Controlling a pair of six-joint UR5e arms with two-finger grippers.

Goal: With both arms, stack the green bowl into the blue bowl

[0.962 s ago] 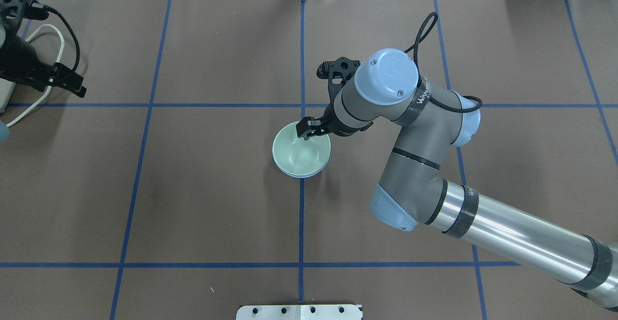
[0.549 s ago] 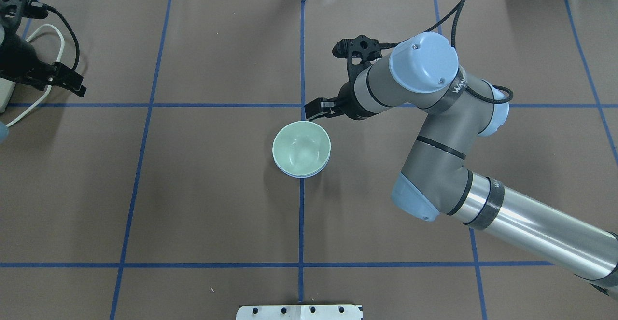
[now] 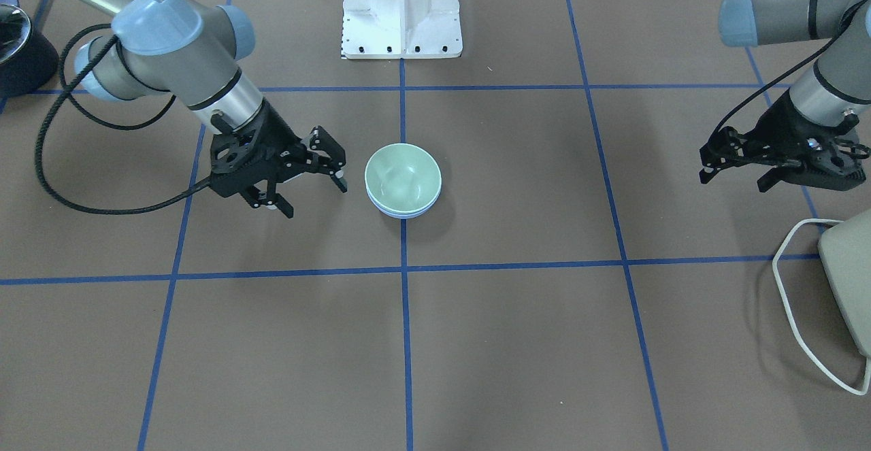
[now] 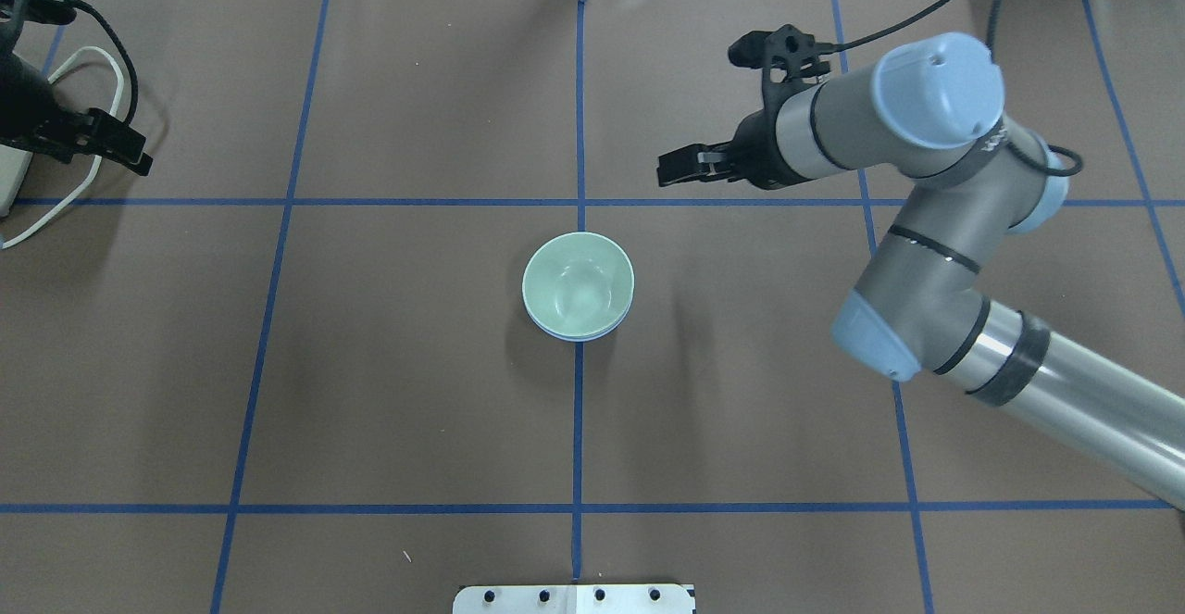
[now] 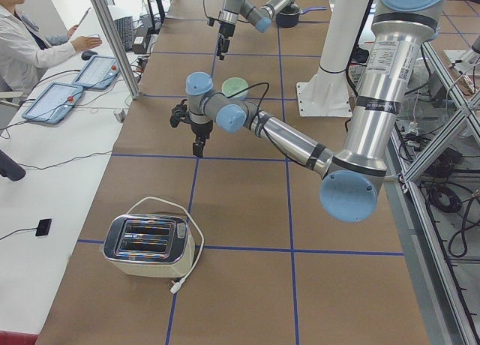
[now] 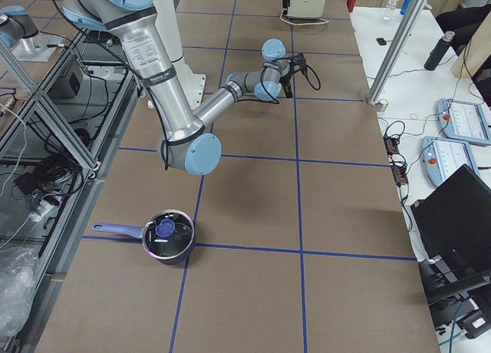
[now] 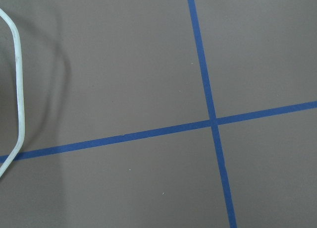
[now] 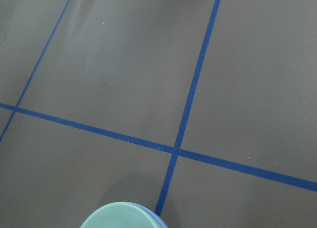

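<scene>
The green bowl [image 4: 579, 285] sits nested inside the blue bowl [image 4: 580, 336] at the table's centre; only the blue bowl's thin rim shows beneath it. In the front-facing view the green bowl [image 3: 401, 177] hides all but the lower edge of the blue bowl [image 3: 403, 214]. My right gripper [image 4: 668, 172] is open and empty, hovering apart from the bowls, beyond them and to their right; in the front-facing view it [image 3: 314, 199] is left of the bowls. My left gripper [image 3: 733, 180] is open and empty at the table's far left end [image 4: 130, 156].
A toaster [image 5: 146, 244] with a white cord [image 3: 789, 288] lies just by the left gripper. A dark pot [image 6: 165, 236] stands at the table's right end. The white pedestal base [image 3: 401, 12] is at the robot's side. An operator sits at a side desk.
My right gripper has left the green bowl's rim and pulled away up and to the right, open. The stacked bowls have not moved. The left arm barely shifted.
</scene>
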